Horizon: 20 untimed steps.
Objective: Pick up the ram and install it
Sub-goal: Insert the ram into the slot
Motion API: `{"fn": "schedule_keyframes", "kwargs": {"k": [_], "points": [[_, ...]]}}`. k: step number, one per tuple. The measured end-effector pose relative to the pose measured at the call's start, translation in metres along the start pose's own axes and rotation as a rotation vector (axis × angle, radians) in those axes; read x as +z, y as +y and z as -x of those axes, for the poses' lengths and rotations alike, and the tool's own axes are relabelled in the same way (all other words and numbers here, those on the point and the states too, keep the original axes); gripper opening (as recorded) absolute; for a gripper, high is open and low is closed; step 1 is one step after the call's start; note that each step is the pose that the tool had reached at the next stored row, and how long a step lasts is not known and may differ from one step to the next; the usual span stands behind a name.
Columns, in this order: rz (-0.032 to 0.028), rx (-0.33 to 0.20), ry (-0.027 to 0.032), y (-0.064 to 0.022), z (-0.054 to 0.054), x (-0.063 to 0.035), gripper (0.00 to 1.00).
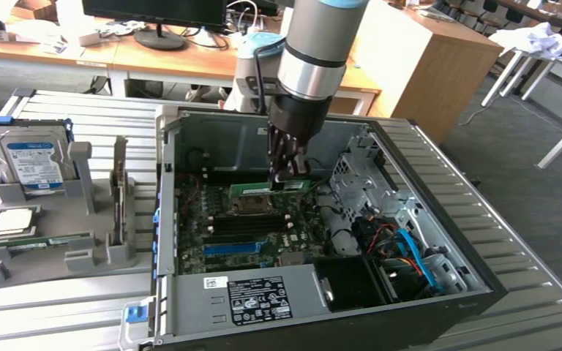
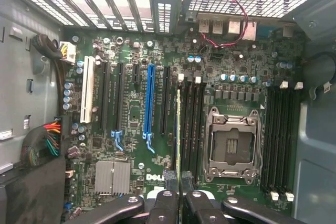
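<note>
Wrist view: gripper clenched on the ram, held edge-on just above the memory slots beside the CPU socket. Seemingly not yet seated. Risk: slight tilt or offset from the slot, then jamming, bent contacts, or slipping from the fingertips.

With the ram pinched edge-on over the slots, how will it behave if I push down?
The ram looks thin and stiff, so it probably won't flop. Held by the end effector along one narrow edge, it may tilt. Its bare board seems fragile under uneven force.
</note>
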State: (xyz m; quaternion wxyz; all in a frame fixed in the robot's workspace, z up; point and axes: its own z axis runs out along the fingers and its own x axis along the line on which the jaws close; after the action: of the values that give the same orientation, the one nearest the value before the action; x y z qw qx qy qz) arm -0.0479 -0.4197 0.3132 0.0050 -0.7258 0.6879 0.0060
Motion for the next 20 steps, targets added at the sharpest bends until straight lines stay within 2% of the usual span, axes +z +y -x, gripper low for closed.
{"fn": "schedule_keyframes", "kwargs": {"k": [20], "points": [[-0.0001,0.000,0.0000,0.0000,-0.0001,0.0066,0.13]]}}
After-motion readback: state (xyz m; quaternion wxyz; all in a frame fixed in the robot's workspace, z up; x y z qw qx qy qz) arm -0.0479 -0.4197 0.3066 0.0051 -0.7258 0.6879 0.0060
